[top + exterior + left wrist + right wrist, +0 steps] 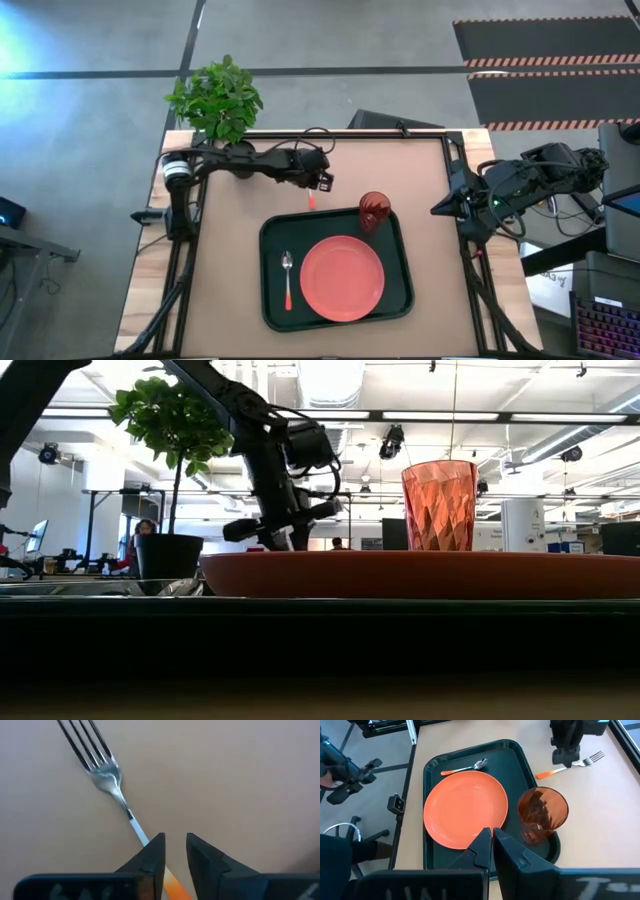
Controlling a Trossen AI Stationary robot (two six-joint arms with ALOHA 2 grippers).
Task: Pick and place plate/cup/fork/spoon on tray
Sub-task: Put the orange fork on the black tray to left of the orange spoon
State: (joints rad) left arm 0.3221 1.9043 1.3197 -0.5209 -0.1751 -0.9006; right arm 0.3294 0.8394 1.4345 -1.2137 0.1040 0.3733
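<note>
The dark tray lies in the middle of the table. On it are the coral plate, the spoon to the plate's left, and the red-brown cup, upright in the tray's far right corner. The fork lies on the bare table just beyond the tray's far edge, its orange handle end toward the tray. My left gripper stands over the fork's middle, its fingers slightly open above the handle. My right gripper is shut and empty at the table's right edge. My left gripper is still empty, its two fingers above the fork's orange handle, near where the handle meets the silver neck. The fingers point down from above and are still clear of the fork. The tines and the handle end stick out to either side, and the fork still looks level on the table.
A potted plant stands at the table's far left corner, behind my left arm. Bare brown table lies around the tray on all sides. The tray has free room between the spoon and its left rim, and in front of the cup.
</note>
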